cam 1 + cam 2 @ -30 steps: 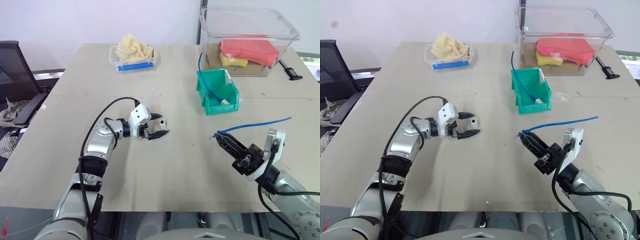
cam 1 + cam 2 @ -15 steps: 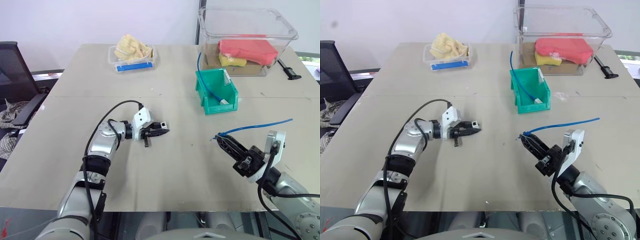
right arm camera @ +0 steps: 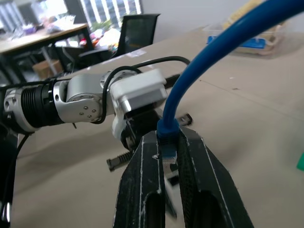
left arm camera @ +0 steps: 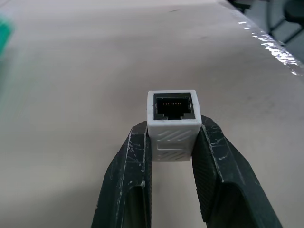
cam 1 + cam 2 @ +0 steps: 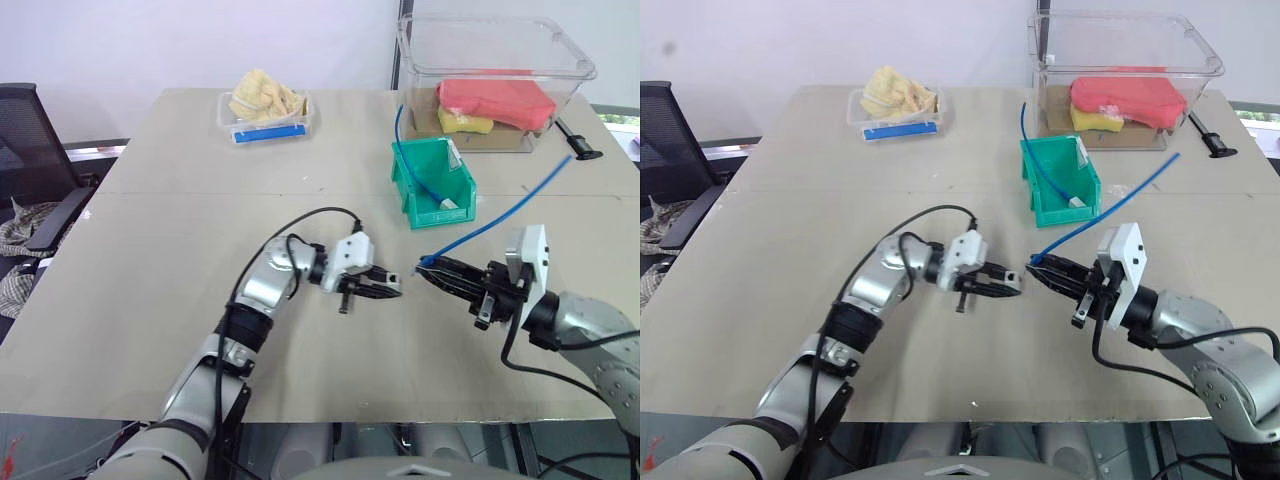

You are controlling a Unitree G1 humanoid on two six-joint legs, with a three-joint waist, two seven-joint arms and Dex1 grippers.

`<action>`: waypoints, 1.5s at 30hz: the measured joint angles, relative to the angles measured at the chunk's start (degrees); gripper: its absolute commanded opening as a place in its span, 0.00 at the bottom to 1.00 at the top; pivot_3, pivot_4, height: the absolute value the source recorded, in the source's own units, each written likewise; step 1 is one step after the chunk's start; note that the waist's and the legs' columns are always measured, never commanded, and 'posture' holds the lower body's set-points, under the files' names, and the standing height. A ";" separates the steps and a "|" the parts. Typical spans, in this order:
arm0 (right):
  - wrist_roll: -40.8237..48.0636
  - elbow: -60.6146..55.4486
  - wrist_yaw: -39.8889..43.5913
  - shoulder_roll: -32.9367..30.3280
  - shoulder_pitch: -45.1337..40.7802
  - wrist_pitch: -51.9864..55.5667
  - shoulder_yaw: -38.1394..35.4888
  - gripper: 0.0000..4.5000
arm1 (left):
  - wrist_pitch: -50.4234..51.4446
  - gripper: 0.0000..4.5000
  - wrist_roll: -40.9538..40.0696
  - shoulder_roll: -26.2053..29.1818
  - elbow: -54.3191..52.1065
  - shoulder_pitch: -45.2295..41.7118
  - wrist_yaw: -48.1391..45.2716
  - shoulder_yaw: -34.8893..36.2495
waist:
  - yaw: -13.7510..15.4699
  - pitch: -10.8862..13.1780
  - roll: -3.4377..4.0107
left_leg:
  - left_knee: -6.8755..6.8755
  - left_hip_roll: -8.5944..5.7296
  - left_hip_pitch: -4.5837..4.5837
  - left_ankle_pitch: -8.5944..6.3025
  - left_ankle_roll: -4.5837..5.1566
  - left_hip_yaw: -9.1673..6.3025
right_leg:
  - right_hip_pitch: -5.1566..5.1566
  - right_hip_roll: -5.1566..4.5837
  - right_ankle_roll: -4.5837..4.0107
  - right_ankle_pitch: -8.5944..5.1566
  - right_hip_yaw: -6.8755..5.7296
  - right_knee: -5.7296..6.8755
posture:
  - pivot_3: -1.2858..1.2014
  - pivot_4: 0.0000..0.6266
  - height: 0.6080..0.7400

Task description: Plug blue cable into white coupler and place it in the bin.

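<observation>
Two pieces are held and lined up, but nothing is plugged in yet. The left gripper pinches the white coupler just above the table, socket facing up. The right gripper clamps the blue cable at its plug, tip near the coupler but apart. Both arms reach level toward each other. Mating and dropping into the bin remain.

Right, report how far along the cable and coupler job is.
Done: the left pincer is clamped on the white coupler, socket facing up, and the right pincer grips the blue cable just behind its plug. In hand: the two tips face each other above the table with a small gap, nothing plugged in. Left: mate them, then place the pair in the bin.
</observation>
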 measured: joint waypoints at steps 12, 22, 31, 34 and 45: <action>-15.48 12.78 9.94 -0.68 -7.54 -2.29 8.78 0.00 | -3.38 0.13 6.84 -1.26 4.38 -2.63 4.62 -2.37 | 0.18 0.01 -0.01 | 0.08 0.01 -0.08 0.00 0.00 -0.05 | -0.03 -0.05 0.00 0.00 -0.04 0.00 | 0.52 0.24 1.00; -19.40 14.78 12.18 1.67 -9.26 -3.58 9.19 0.00 | -2.75 0.13 7.12 -1.22 3.23 -1.95 5.17 -2.36 | 0.20 0.00 0.00 | 0.18 0.01 -0.06 0.00 -0.01 -0.08 | -0.01 -0.05 0.01 0.00 -0.06 0.07 | 0.52 0.24 1.00; -23.97 16.42 14.97 1.28 -10.14 -6.16 10.56 0.00 | -2.79 0.13 7.21 -1.31 3.19 -1.95 5.00 -2.47 | 0.20 0.00 0.00 | 0.19 0.00 -0.06 0.00 -0.01 -0.08 | 0.00 -0.05 0.01 0.00 -0.06 0.07 | 0.52 0.24 1.00; -25.53 16.80 15.96 0.78 -11.31 -6.85 11.52 0.00 | -2.79 0.13 7.28 -1.28 3.19 -1.95 5.06 -2.47 | 0.18 -0.01 0.00 | 0.19 0.00 -0.04 0.00 -0.01 -0.08 | 0.01 -0.05 0.01 0.00 -0.06 0.08 | 0.52 0.24 1.00; -29.72 20.35 20.67 -0.41 -17.29 -6.38 16.25 0.00 | -2.79 0.13 7.64 -1.45 3.19 -1.89 5.27 -2.47 | 0.10 -0.11 -0.06 | 0.21 0.00 0.10 0.00 -0.01 -0.09 | 0.15 -0.04 0.00 0.00 -0.07 0.11 | 0.52 0.24 1.00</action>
